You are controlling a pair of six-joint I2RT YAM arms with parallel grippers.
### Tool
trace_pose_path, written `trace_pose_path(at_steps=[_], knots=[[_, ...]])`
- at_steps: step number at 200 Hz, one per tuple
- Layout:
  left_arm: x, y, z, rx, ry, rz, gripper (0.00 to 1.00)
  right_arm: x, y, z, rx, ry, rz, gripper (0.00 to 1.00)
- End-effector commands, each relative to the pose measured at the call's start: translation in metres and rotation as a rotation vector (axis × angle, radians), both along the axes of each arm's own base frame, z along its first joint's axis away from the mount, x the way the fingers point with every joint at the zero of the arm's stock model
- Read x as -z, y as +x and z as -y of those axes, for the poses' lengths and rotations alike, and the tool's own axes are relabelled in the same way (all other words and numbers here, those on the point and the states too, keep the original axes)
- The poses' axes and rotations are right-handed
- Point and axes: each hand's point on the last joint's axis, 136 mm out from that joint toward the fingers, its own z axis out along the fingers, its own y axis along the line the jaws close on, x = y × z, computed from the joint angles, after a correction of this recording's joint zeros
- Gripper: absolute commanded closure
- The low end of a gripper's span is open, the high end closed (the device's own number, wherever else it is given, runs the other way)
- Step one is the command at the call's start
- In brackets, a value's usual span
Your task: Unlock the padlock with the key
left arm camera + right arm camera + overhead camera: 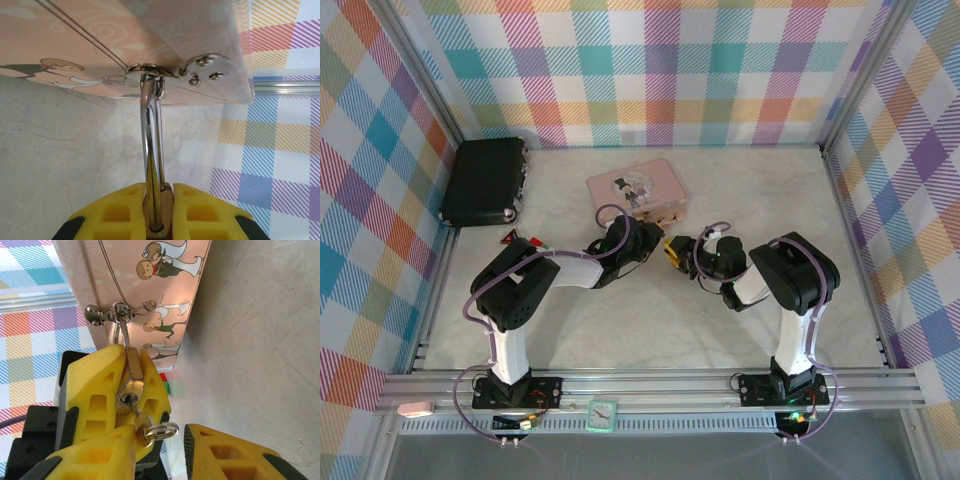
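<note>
Left end effector (157, 200) clamped on padlock (131, 375), right end effector (162, 445) apart around key (137, 417)

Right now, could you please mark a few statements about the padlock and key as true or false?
1. The left gripper is shut on the padlock. True.
2. The shackle hangs free of the pink tin. False: it passes through the tin's clasp.
3. The key sits in the padlock's keyhole. True.
4. The black case lies at the table's right side. False: it lies in the far left corner.
5. The right gripper clamps the tin. False: it is open beside the key.
</note>
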Motion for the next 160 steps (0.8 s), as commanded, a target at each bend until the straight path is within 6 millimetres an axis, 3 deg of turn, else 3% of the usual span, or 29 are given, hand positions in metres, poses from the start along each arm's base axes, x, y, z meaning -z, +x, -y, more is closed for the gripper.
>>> trace_pose_path(at_steps=[1, 44, 109, 138, 160], knots=[[-0.024, 0.004, 0.008, 0.001, -0.065, 0.066, 1.00, -0.006, 0.002, 0.004, 0.032, 0.017, 0.039, 0.72], [-0.023, 0.002, 0.010, 0.008, -0.065, 0.062, 1.00, -0.009, 0.005, 0.003, 0.031, 0.024, 0.053, 0.88], [-0.023, -0.003, 0.012, 0.023, -0.073, 0.051, 1.00, -0.006, 0.012, 0.000, 0.034, 0.025, 0.050, 0.83], [-0.024, -0.004, 0.011, 0.021, -0.071, 0.051, 1.00, -0.007, 0.014, 0.000, 0.036, 0.021, 0.060, 1.00], [-0.022, -0.005, 0.011, 0.025, -0.068, 0.048, 1.00, -0.004, 0.014, 0.001, 0.033, 0.010, 0.061, 1.00]])
